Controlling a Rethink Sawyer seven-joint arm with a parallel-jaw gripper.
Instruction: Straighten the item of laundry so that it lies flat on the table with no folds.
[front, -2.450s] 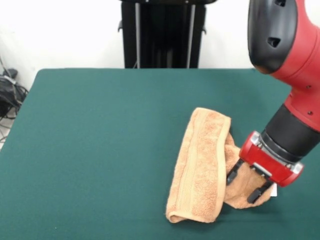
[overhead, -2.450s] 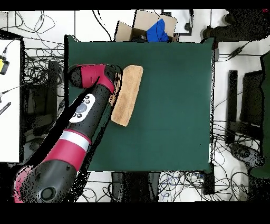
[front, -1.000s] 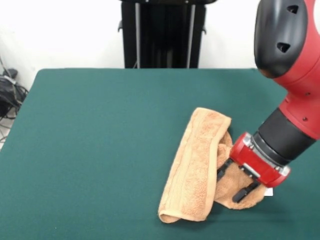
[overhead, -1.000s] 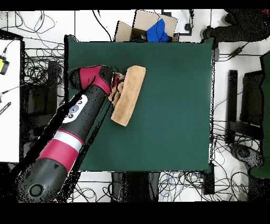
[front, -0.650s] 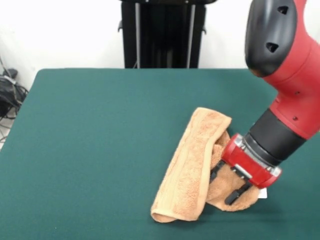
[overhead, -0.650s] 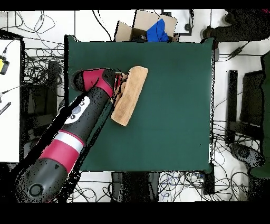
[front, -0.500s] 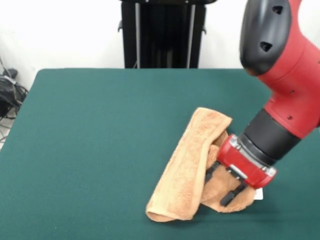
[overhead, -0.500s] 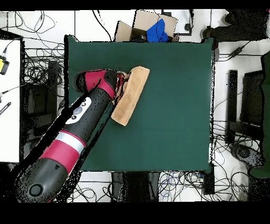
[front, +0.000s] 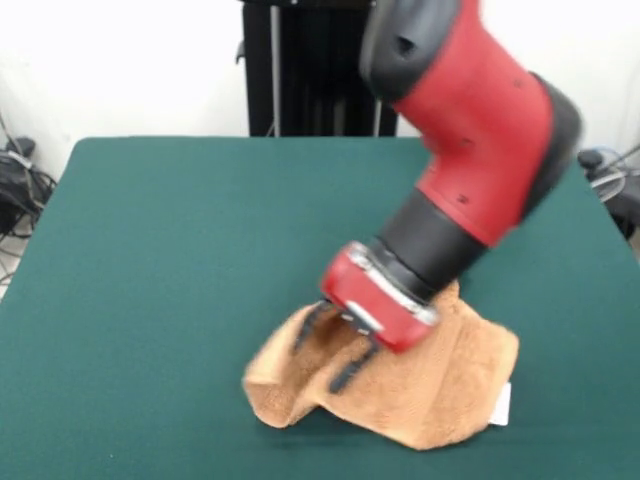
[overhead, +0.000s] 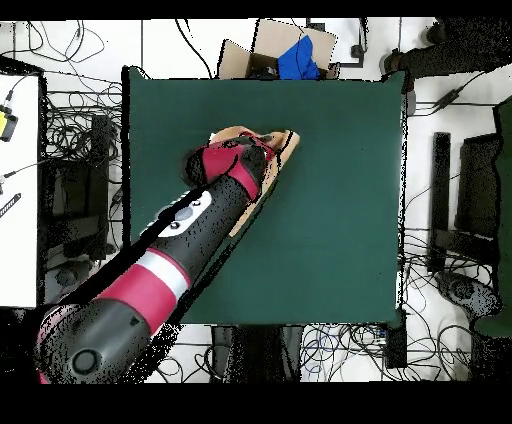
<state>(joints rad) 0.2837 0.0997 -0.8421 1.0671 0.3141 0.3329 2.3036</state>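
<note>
One soft, limp peach towel lies rumpled at the table's five o'clock in the front view, the gripper pinching its raised fold; a loose corner looks the better hold.

A white wall rises behind the black pedestal. Left of the pedestal, dark cables lie tangled on the pale floor. From overhead, an open cardboard box holding something blue sits opposite the pedestal's side, and cables litter the floor.
</note>
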